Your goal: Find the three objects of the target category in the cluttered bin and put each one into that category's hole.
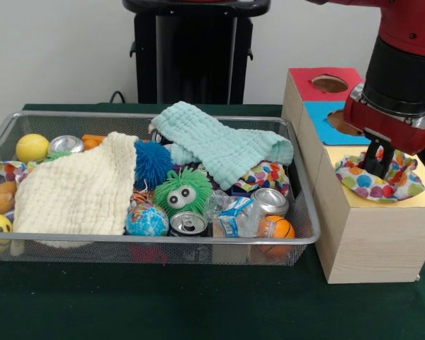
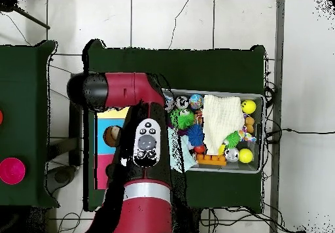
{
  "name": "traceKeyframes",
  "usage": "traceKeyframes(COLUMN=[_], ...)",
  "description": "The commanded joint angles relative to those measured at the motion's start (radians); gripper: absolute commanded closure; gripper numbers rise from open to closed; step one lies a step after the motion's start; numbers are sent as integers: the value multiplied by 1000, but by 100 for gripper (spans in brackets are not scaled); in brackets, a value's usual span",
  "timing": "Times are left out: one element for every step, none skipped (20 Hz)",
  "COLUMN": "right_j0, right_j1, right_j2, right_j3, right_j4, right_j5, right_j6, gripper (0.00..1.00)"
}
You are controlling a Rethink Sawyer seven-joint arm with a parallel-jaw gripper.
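Here the pincer [image 1: 377,164] clamped one polka-dot cloth [image 1: 382,180] over the yellow hole; two plain cloths, cream [image 1: 74,188] and mint [image 1: 223,145], lay in the wire bin [image 1: 163,244].

No words, brands or numbers are showing clearly enough to read; the clear plastic bottle in the wire basket [image 1: 198,246] is carrying print, but it is blurring past reading.

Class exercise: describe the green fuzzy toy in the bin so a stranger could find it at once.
Look in the wire bin, near the middle of its front half. The green toy sits just behind a can, right of the cream cloth. Only it has two big eyes.
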Motion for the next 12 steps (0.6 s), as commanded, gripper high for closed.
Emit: traceKeyframes(right_j0=[-55, -61, -67, -75, -81, -81, -69, -72, -65, -58, -58, -27], right_j1=[92, 101, 110, 117, 133, 144, 162, 171, 184, 197, 207, 228], right_j2=[48, 56, 64, 77, 87, 91, 81, 87, 81, 76, 78, 43], right_j3=[209, 221, 234, 246, 264, 266, 257, 260, 254, 248, 250, 219], right_j4=[-68, -69, -71, -66, -69, -75, -91, -87, -88, -88, -83, -104], right_j5=[-174, -205, -236, -263, -324, -346, -377, -387, -396, -400, -423, -412], right_j6=[3, 1, 0, 2, 15, 15, 25, 27, 38, 47, 59, 73], gripper=[100, 100, 100, 100, 100, 100, 100, 100, 100, 100, 100, 100])
